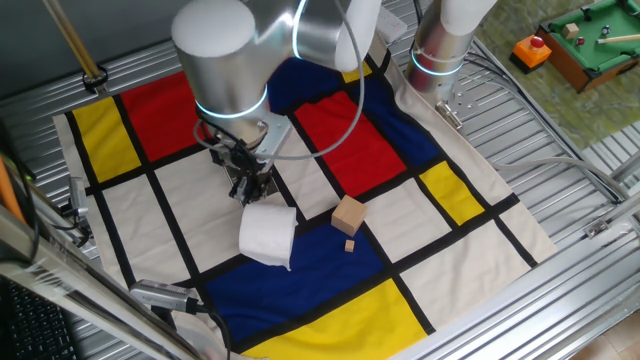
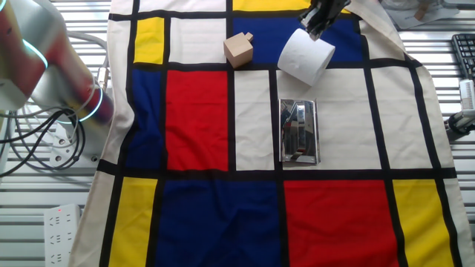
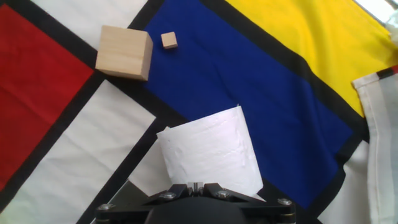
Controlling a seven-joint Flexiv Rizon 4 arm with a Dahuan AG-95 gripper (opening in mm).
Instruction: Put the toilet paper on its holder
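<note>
White soft cylindrical toilet paper roll (image 3: 208, 152) is seen on its side against the colour-block cloth (image 2: 200, 111) covering the desk, straddling a white panel and a blue one, long axis level. Black two-finger hand (image 1: 250, 185) sits at its one end; whether it pinches the roll cannot be told. Tan wooden cube (image 3: 124, 52) and a tiny wooden block (image 3: 168, 41) lie nearby. Shiny silver metal holder (image 2: 298, 131) stands apart. No writing legible.

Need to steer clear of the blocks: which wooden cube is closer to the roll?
The big cube, left of the tiny cube in the hand view; both lie apart from the roll.
</note>
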